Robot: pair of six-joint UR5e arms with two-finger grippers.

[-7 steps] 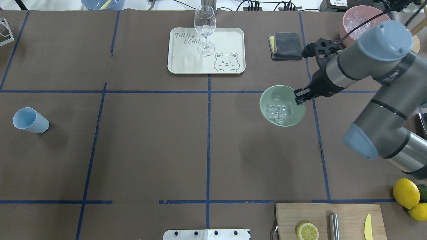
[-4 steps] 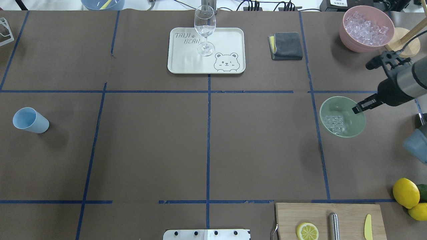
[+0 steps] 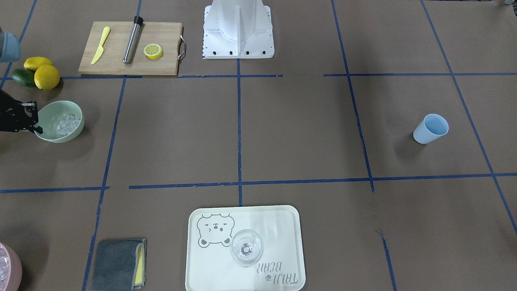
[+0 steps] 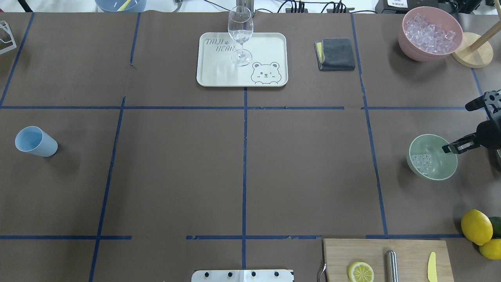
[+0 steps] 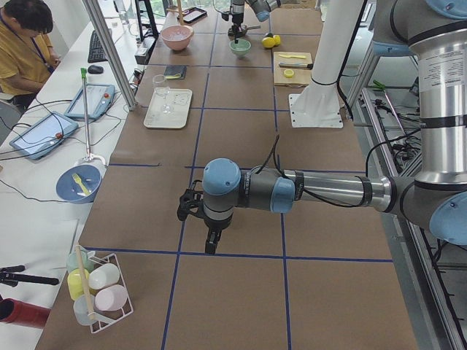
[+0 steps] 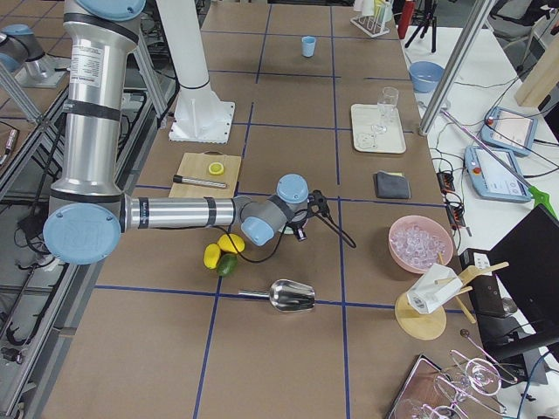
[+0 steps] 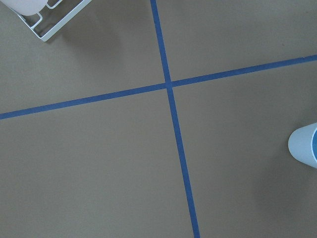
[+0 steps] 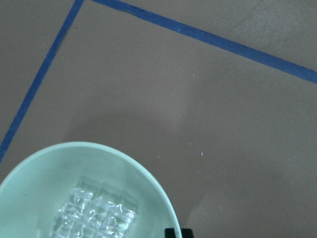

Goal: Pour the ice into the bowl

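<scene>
Finding one: the right gripper [image 4: 448, 149] is clamped on the rim of the bowl [image 4: 440, 166], one finger inside and one outside, close to the bench's right end and about midway between its robot-side and operator-side edges. The ice [image 4: 422, 163] lies inside the bowl, gathered against the wall opposite the grasp. From that I judge the bowl to be tipped, held side higher; I cannot tell whether its base touches the bench.

The left gripper [image 5: 211, 248] hangs over bare paper towards the left end. I see it in the side view alone and cannot tell how its jaws stand.

Risks:
- A pinch on a smooth rim is a thin hold. The bowl could pivot or slip between the fingers and drop.
- More tilt would send the cubes over the low lip onto the paper.
- A hard set-down could bounce cubes out.

Surroundings:
- The lemons [image 4: 476, 226] sit at the right end towards the robot-side edge, the nearest obstacle to the bowl.
- The cutting board [image 4: 407, 250] lies against the robot-side edge beside them.
- The pink container [image 4: 407, 39], full of ice, and a wooden stand [image 4: 471, 55] occupy the operator-side right corner.
- A grey cloth [image 4: 337, 54], and a tray [image 4: 219, 74] bearing a wine glass [image 4: 240, 35], line the operator-side edge.
- The blue cup [image 4: 35, 141] stands near the left end, well apart.

Nothing lies between the bowl and the bench centre.
</scene>
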